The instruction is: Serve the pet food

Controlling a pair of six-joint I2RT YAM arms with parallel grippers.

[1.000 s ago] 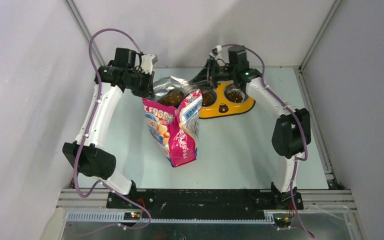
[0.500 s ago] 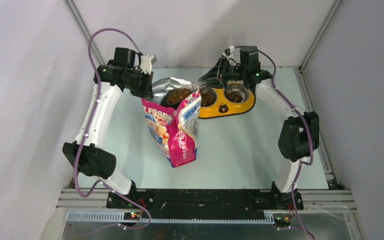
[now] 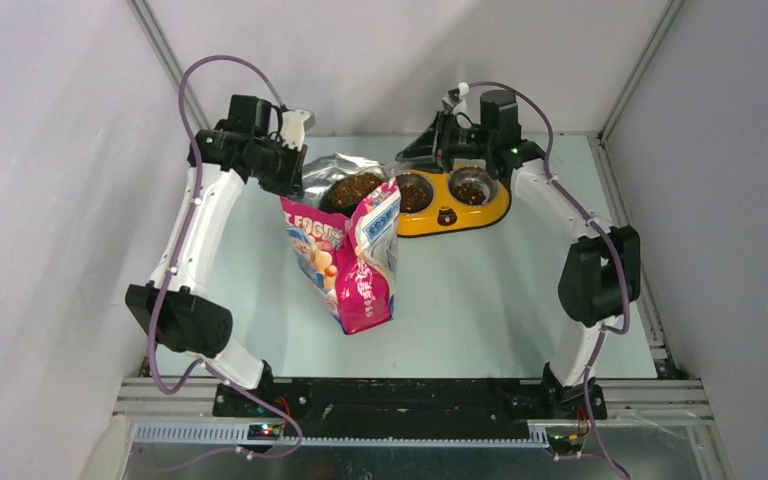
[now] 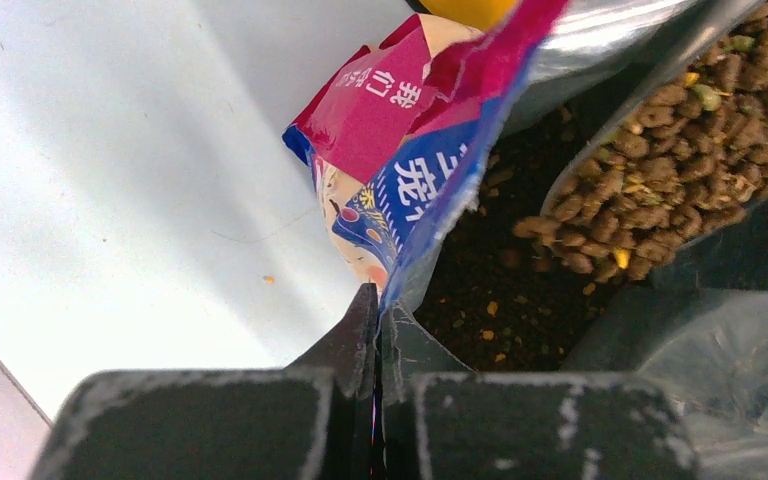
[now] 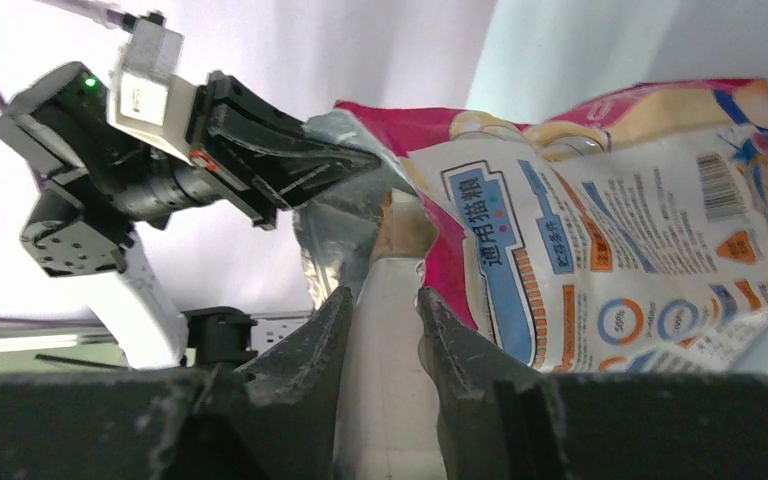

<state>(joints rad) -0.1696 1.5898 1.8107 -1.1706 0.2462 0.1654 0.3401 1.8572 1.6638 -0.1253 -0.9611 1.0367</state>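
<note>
The pink-and-blue cat food bag (image 3: 345,270) stands open at mid-table. My left gripper (image 3: 295,175) is shut on the bag's top rim, as the left wrist view (image 4: 378,305) shows. My right gripper (image 3: 432,150) is shut on the handle (image 5: 385,340) of the clear plastic scoop (image 3: 358,188). The scoop hangs over the bag's mouth, heaped with brown pet food (image 4: 660,170). More kibble lies dark inside the bag (image 4: 480,300). The bag's printed side (image 5: 610,250) and my left gripper show in the right wrist view.
The yellow double bowl (image 3: 450,215) sits just right of the bag at the back. Both of its steel cups (image 3: 473,188) hold some kibble. A stray crumb (image 4: 268,279) lies on the table left of the bag. Walls enclose the table on three sides.
My right arm has drawn back to the right, bringing the loaded scoop up in the bag's mouth. The left gripper has kept its hold on the rim.
</note>
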